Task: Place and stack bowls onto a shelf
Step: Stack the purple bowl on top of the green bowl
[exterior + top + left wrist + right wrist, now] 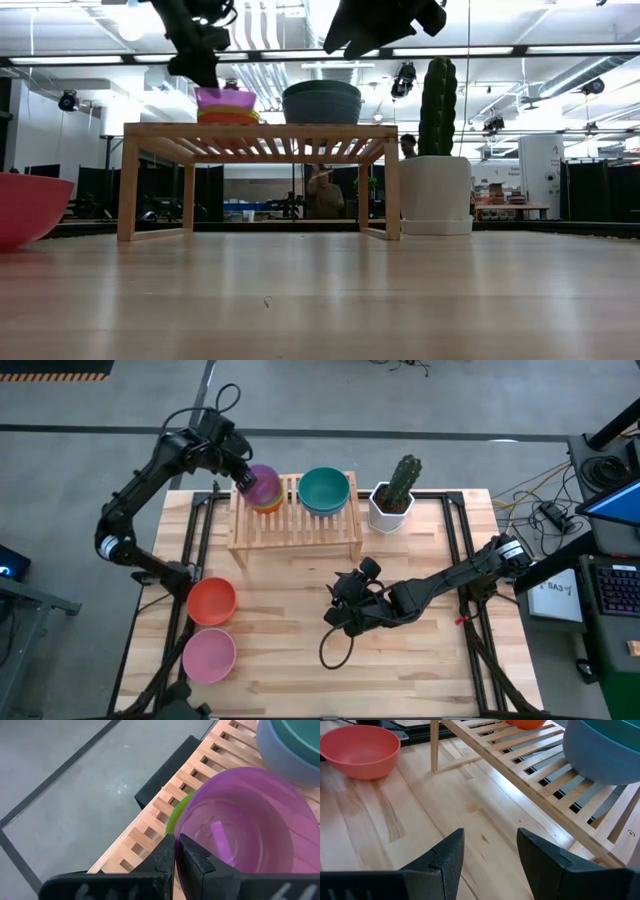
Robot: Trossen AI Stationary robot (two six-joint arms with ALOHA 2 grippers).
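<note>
On the light wooden tabletop (300, 610) I find the low slatted light-wood shelf (296, 528) at the far edge. It carries a teal plastic bowl (324, 490) nested in a blue one, and a stack topped by a purple plastic bowl (262, 484). My left gripper (176, 854) is clenched on the purple bowl's rim. My right gripper (490, 851) hangs released over bare table before the shelf. A red-orange bowl (211, 601) and a pink bowl (209, 655) sit near the left edge.

Left gripper (243, 479) at the table's far-left edge, fingers (192, 860) closed together. Right gripper (343, 603) mid-table, fingers (447, 857) spread apart.
</note>
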